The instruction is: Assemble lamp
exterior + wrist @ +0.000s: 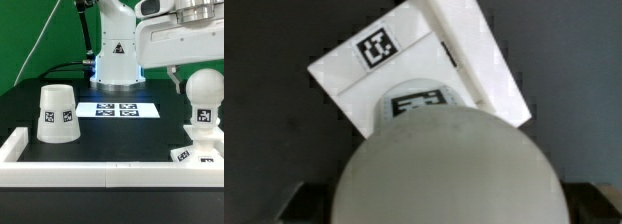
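The ball-headed bulb point(204, 100) stands upright on the flat blocky base point(195, 156) at the exterior view's right, by the front rail. My gripper point(199, 86) is lowered round the bulb's ball head and closed on it; one finger point(175, 78) shows, the other is hidden. In the wrist view the bulb's head point(441, 165) fills the space in my gripper point(441, 208), with dark finger pads against it on both sides, and the tagged base point(402, 55) lies beyond it. The cone shade point(56, 113) stands wide end down at the exterior view's left, untouched.
The marker board point(120, 108) lies flat mid-table. A long white rail point(100, 171) runs along the front and up the exterior view's left side. The arm's white pedestal point(116, 58) stands at the back.
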